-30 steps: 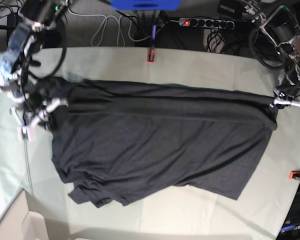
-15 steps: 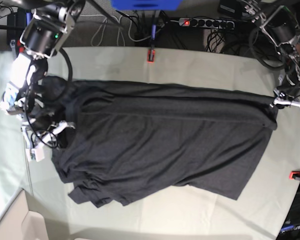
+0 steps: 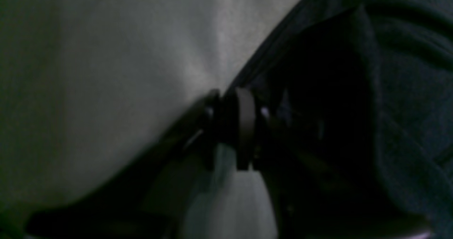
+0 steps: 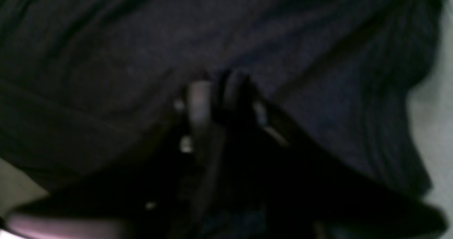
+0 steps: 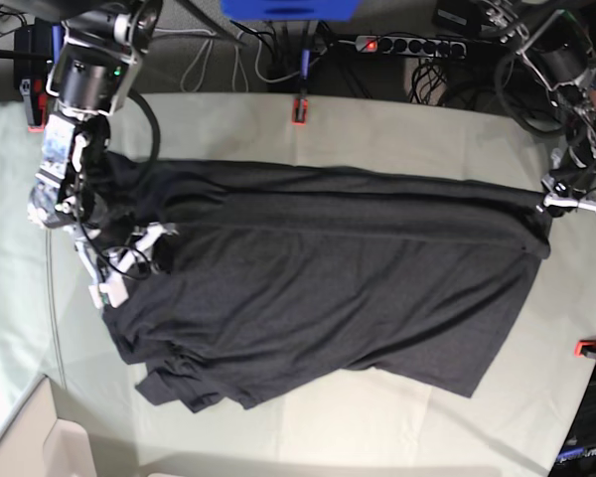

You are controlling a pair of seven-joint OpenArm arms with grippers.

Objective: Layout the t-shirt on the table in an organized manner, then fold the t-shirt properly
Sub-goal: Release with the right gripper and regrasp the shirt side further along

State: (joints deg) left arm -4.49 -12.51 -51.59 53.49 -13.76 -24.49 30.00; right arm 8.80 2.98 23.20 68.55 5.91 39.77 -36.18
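Right gripper point(image 5: 129, 260): low over the t-shirt's left end, fingers slightly apart in the blurred wrist view; whether cloth is pinched cannot be told.
T-shirt point(image 5: 328, 283): plain black side up, spread crosswise over the middle of the table, bunched folds at its left end.
Table point(image 5: 397, 124): pale grey-green, a red clamp point(image 5: 300, 110) on the far edge.
Left gripper point(image 5: 566, 202): at the shirt's far right corner near the table's right edge; grip cannot be told.
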